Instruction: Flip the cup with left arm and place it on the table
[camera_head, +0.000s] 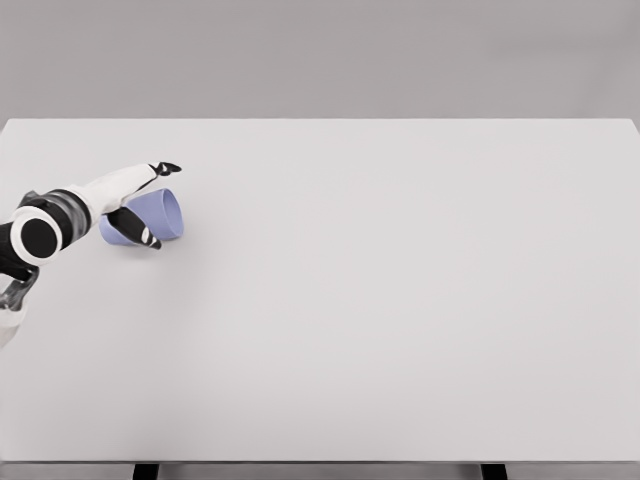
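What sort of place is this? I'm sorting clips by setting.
Likely a bare simulated test bench: a plain white table, a flat grey backdrop, and only a lavender cup on its side, with the left hand open over it.

lavender cup (160, 214), white table (400, 300), black-tipped white left hand (135, 200).

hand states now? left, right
Left hand: fingers open around the lavender cup, which lies on its side.
Right hand: not in view.

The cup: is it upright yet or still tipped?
Tipped. The cup lies sideways with its wide mouth facing right, and the left hand is open over it at the table's left side.
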